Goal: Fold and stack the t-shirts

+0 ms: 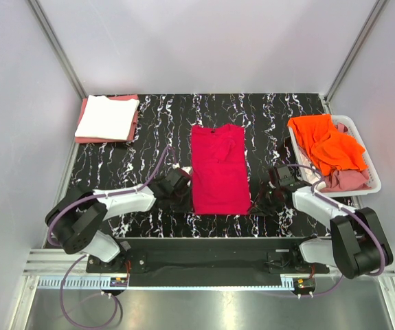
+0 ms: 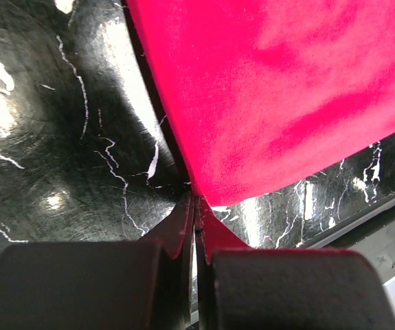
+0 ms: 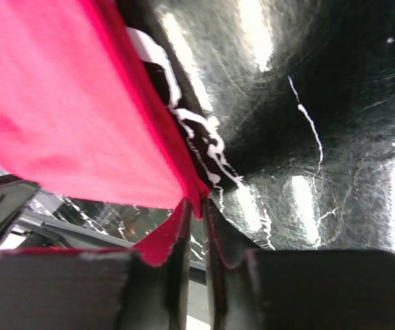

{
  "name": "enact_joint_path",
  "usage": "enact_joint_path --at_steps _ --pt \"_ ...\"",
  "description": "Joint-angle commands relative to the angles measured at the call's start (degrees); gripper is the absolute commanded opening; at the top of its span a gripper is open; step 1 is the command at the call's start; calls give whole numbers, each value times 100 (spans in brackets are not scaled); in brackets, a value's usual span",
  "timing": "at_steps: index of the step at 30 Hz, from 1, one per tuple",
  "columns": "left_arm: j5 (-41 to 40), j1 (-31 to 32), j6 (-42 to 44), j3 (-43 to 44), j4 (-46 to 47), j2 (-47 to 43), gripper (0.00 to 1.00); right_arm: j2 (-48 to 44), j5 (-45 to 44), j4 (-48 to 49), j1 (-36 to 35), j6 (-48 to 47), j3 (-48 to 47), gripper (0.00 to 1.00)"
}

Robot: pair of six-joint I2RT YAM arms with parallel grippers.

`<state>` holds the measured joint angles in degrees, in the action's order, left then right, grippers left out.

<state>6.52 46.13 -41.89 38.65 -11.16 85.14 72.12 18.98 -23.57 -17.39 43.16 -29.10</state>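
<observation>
We see the crimson t-shirt (image 1: 218,170) lying flat in the middle of the table (image 1: 266,117). Its long axis runs from the arms toward the back wall, with the neck at the far end and the hem nearest the bases. It shows as a narrow upright rectangle (some cloth is turned inward near the top right).

The left gripper (image 2: 196,199) has its fingers pressed together on the shirt's left edge near the hem. The right gripper (image 3: 196,206) pinches the red hem corner on the other side.

At the far left corner we find a folded white t-shirt (image 1: 106,115) resting on a salmon-pink t-shirt (image 1: 134,122). At the right, an orange t-shirt (image 1: 328,144) lies crumpled in a white basket (image 1: 348,119).

The tabletop is glossy black with white veining and reflects bright lamp spots in both wrist views. Pale grey walls (image 1: 204,41) close in three sides.
</observation>
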Motion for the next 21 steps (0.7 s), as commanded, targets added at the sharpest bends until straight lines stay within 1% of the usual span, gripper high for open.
enact_joint_path --at_steps 1,3,5,8,10,12,15,18,21 --pt "-468 -34 111 -42 -457 -59 0 267 -17 133 -185 8 -113 12" --pt "-485 -51 84 -42 -484 -86 2 303 -26 169 -230 35 -96 10" --pt "-520 -60 84 -33 -554 -129 5 233 -52 186 -274 87 -52 11" --pt "-582 -78 137 -25 -711 -235 7 66 -158 195 -344 175 1 23" --pt "-626 -86 172 10 -808 -314 10 57 -176 195 -371 184 10 27" --pt "-582 -78 225 63 -932 -367 24 92 -193 186 -406 193 1 29" --pt "-486 -78 137 -15 -888 -656 41 83 -193 239 -467 211 54 32" --pt "-337 -78 -12 -147 -643 -832 48 13 -193 353 -502 290 185 34" --pt "-161 -78 -118 -261 -388 -789 48 30 -219 476 -537 369 265 34"
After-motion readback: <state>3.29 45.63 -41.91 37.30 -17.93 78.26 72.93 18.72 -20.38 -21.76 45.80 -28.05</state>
